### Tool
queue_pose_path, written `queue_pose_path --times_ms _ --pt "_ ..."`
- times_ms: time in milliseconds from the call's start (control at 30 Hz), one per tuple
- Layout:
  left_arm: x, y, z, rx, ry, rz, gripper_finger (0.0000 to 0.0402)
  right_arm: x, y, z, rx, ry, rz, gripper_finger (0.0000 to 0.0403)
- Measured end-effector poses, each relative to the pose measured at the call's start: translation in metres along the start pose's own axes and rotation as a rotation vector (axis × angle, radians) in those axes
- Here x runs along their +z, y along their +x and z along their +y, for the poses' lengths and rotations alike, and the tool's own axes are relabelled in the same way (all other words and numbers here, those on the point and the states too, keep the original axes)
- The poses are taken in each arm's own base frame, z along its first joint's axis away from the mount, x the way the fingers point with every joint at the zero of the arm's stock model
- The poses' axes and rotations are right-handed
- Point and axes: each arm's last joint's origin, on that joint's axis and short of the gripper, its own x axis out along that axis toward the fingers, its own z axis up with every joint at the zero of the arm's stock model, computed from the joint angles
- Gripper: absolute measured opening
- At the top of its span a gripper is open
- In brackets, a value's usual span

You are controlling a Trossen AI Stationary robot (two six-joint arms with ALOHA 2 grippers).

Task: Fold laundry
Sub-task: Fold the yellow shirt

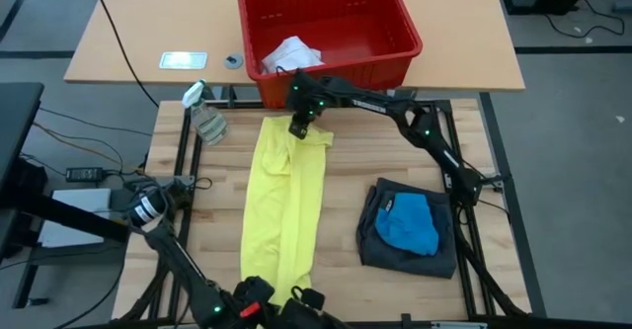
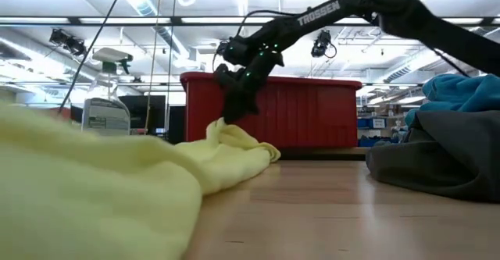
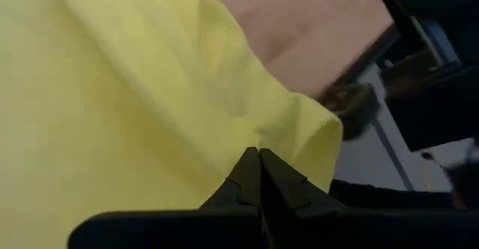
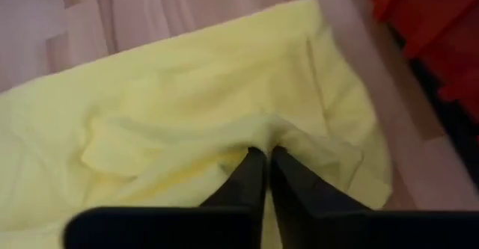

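The yellow shirt (image 1: 286, 201) lies stretched in a long strip on the wooden table, from the far side to the near edge. My right gripper (image 1: 299, 126) is at its far end, just in front of the red basket, shut on the cloth (image 4: 262, 155). My left gripper (image 1: 281, 294) is at the shirt's near end by the table's near edge, also shut on the cloth (image 3: 260, 155). In the low view the right gripper (image 2: 232, 118) stands over the bunched far end (image 2: 234, 143). My left gripper pinches a fold of the shirt's near end (image 3: 254, 138) between its two fingertips, slanting down. How many layers it has I cannot tell. The cloth spreads away from the fingers, with a rolled edge (image 3: 318, 133) beside them. My right gripper pinches gathered folds at the shirt's far end (image 4: 258, 137) between its fingertips, slanting down from above. The cloth puckers toward the fingers. That end is drawn up a little (image 2: 223, 127), and the near end is held up off the table too.
The red slotted basket (image 1: 336, 72) with a white cloth (image 1: 291, 52) stands behind the table's far edge. A clear spray bottle (image 1: 205, 117) stands at the far left corner. At the right lie the dark grey shorts (image 1: 380, 250) with a bright blue piece (image 1: 407, 222) on top.
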Motion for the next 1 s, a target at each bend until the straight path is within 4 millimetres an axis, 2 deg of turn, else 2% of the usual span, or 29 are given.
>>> queue_pose_path --times_ms 167,233,333,467,667,733,867,1000 --pt "0.011 0.006 0.003 0.060 -0.024 -0.027 0.0031 -0.002 -0.003 0.001 0.007 0.015 0.068 0.0124" --pt "0.014 0.008 0.004 0.081 -0.041 -0.006 0.0053 -0.002 -0.012 0.004 0.007 0.007 0.088 0.0156" --pt "0.011 0.008 0.004 0.113 -0.069 0.091 0.0083 0.000 -0.039 0.011 -0.002 -0.012 0.100 0.0192" --pt "0.000 0.002 0.010 0.185 -0.093 0.241 0.0109 0.002 -0.075 0.022 -0.007 -0.036 0.111 0.0208" --pt "-0.013 -0.007 0.013 0.167 -0.060 0.230 0.0126 -0.007 -0.109 0.040 0.062 -0.036 0.197 0.0206" --pt "-0.011 -0.006 0.013 0.158 -0.057 0.201 0.0128 -0.014 -0.110 0.051 0.080 -0.037 0.264 0.0206" --pt "-0.009 -0.006 0.017 0.192 -0.039 0.173 0.0130 -0.027 -0.097 0.076 0.105 -0.060 0.366 0.0205" --pt "-0.018 -0.014 0.025 0.229 -0.011 0.169 0.0130 -0.039 -0.083 0.107 0.121 -0.062 0.391 0.0205"
